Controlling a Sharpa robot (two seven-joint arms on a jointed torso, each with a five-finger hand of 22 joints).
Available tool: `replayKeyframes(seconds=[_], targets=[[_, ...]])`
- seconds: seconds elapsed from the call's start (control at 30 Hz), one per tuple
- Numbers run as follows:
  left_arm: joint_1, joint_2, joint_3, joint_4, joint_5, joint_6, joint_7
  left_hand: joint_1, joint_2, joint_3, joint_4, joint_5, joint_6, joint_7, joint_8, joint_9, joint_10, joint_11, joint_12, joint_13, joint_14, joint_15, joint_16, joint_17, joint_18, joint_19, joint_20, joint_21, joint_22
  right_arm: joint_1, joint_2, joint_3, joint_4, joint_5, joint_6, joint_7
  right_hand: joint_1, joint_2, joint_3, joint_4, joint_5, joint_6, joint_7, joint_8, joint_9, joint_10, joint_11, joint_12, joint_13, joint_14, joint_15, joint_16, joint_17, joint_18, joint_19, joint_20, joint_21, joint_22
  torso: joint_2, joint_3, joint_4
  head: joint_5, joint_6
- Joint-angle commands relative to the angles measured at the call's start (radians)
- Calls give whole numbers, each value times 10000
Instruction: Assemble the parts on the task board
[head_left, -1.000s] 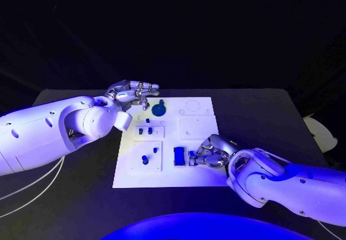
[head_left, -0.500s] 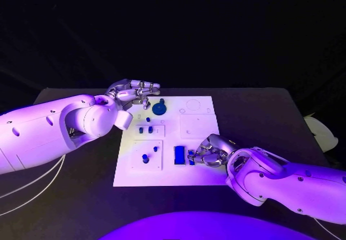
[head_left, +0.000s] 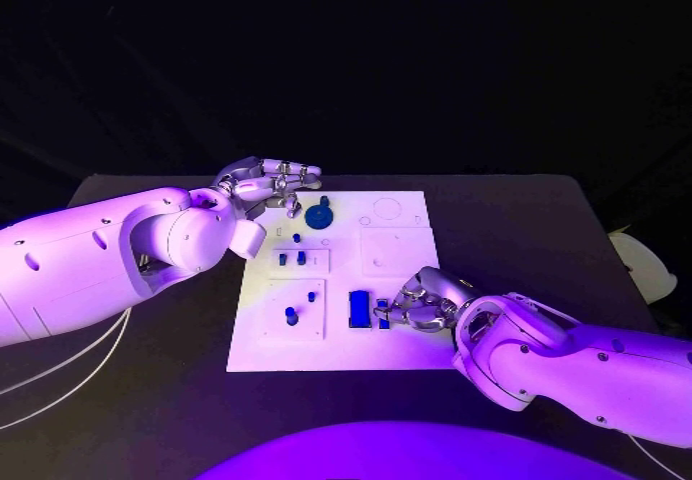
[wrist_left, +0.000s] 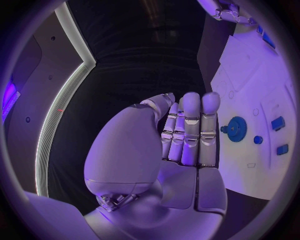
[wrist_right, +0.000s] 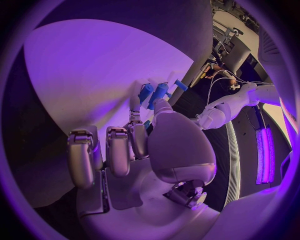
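The white task board (head_left: 392, 345) lies mid-table. A blue gear (head_left: 317, 215) sits near its far left corner, with my left hand (head_left: 268, 185) just beside it, fingers straight and together, holding nothing. In the left wrist view the gear (wrist_left: 236, 129) lies on the board (wrist_left: 256, 80) to the right of that hand's fingers. My right hand (head_left: 423, 306) hovers over the board's near right part, fingers curled, pinching a small blue part (head_left: 382, 311) next to an upright blue block (head_left: 358, 309). In the right wrist view the small part (wrist_right: 145, 124) sits between thumb and fingertip.
Small blue pegs (head_left: 293, 259) stand in the left middle panel, and another peg (head_left: 291, 317) in the near left panel. A round recess (head_left: 385, 211) and a square recess (head_left: 389, 250) lie on the board's right side. A pale object (head_left: 643, 262) sits off the table's right edge.
My right hand's fingers have edged slightly toward the blue block with the small part. The left hand has stayed put.
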Motion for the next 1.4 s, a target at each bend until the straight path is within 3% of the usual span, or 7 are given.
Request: replayKeyframes(seconds=[0.03,0.2,0.6,1.13,1.27,1.4], targets=[[4,3,6,29,-32,153,7,14,28,29,-40,23,15,-6,37,-11,-98,-4,59,8,-89,1,47,-14,153,-28,59,-40,-8,-5,-85,0,65,-187,141,215,199,50,-24,-54,44,-15,29,2,21,145,52,-33,607,873,-33,30,1746,-140,1044,-58,44,2630,-3,3,-2,-3,15],[4,-8,6,29,-50,157,5,14,28,29,-40,23,15,-6,37,-11,-98,-4,59,8,-89,1,47,-14,153,-28,59,-40,-8,-14,-280,-1,253,-302,316,436,573,26,-18,-150,62,-37,18,8,43,136,42,-50,606,872,-42,26,1741,-140,1044,-65,44,2630,-2,6,-3,9,36],[3,-11,6,21,-56,151,37,17,36,39,-45,27,-3,-2,35,-17,-122,2,61,5,-94,4,50,-20,153,-31,60,-45,-10,-61,-556,-6,546,-768,466,733,709,-7,-42,-177,27,-49,19,9,52,124,41,-81,589,869,-43,18,1728,-140,1044,-66,44,2630,-5,4,-4,13,37],[3,4,6,23,-57,143,28,21,42,43,-48,28,0,-4,40,-16,-127,1,63,4,-97,5,48,-26,153,-31,60,-44,-9,-76,-396,-8,291,-1001,653,687,944,16,-26,-229,63,-55,9,13,64,131,33,-60,612,872,-48,24,1741,-140,1044,-70,44,2630,10,-7,23,-12,11],[3,-3,6,22,-57,129,24,21,42,43,-48,28,0,-4,40,-16,-127,1,63,4,-97,5,48,-26,153,-31,60,-44,-9,-79,-353,-11,239,-1078,846,678,1316,-18,4,-384,-117,-54,-8,23,81,140,17,-32,641,875,-62,31,1758,-140,1044,-80,44,2630,8,6,10,30,-22],[3,-12,6,22,-58,123,19,21,42,43,-48,28,0,-4,40,-16,-127,1,63,4,-97,5,48,-26,153,-31,60,-44,-9,-94,-349,-13,222,-1143,915,664,1569,12,51,-443,-673,-46,-11,27,91,151,12,-9,666,879,-66,40,1776,-140,1044,-88,44,2630,7,8,-1,45,-27]])
